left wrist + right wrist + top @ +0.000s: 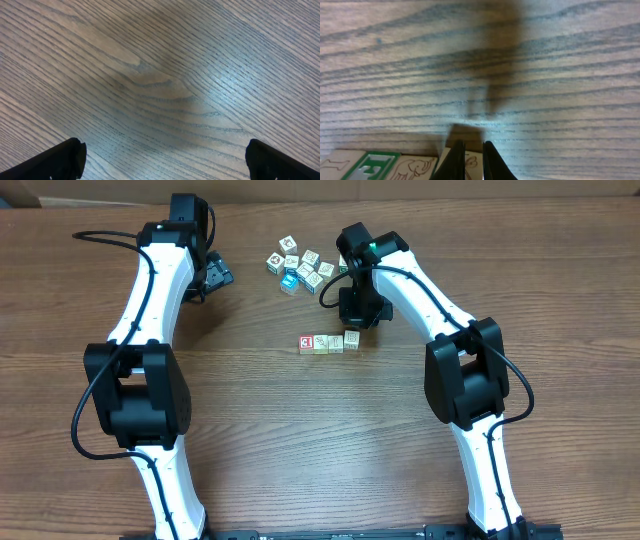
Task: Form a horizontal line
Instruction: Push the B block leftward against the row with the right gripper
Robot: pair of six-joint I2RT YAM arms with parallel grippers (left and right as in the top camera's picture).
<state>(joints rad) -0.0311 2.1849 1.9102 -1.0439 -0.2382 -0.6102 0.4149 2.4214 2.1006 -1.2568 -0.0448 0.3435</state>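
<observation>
Overhead, the left jaws stand wide open over bare counter [250, 430]. A bunch [303, 268] of cubes lies between the two jaws. The right jaws are closed, empty, just beside the right end of the line [322, 343].

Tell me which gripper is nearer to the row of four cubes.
The right. The right gripper is at the right end of the row; the left gripper hangs well away, over bare table.
</observation>
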